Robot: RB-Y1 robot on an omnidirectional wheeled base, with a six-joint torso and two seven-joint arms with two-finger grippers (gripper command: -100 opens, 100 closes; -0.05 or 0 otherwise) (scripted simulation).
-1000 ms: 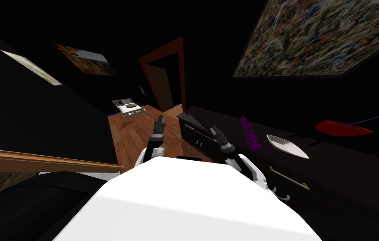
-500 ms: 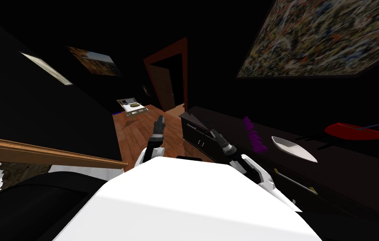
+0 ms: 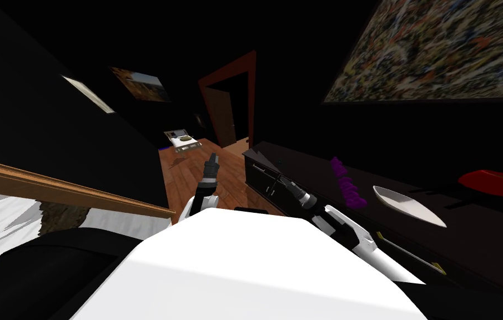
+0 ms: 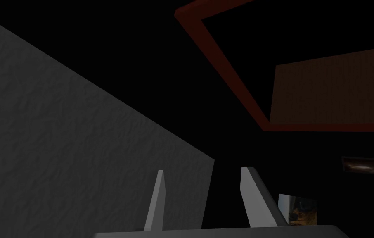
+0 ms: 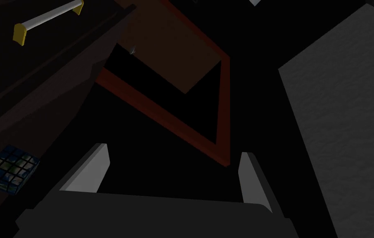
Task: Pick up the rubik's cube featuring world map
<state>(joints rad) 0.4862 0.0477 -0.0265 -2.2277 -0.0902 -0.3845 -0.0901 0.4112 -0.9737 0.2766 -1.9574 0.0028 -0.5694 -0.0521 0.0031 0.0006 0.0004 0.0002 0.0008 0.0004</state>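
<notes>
**Right gripper is reaching along the cabinet, with the cube still off to one side**

The right gripper is heading out over the dark cabinet with its fingers spread wide and nothing between them. The map-printed cube, blue and green under a dark grid, is lying on the cabinet top just beside one finger, outside the gap. The grasp is therefore not lined up yet. In my judgement the hand needs to swing across toward the cube before it can close.

Compared with a second ago, the right forearm is stretching further forward and lying lower along the cabinet front. The whole head view is also sliding. The purple ornament, the white bowl and the red dish are all drifting the same way, so I read that as my own move and not theirs.

The left gripper is hanging over the wooden floor, its pose unchanged. Its fingers are apart and holding nothing.
</notes>
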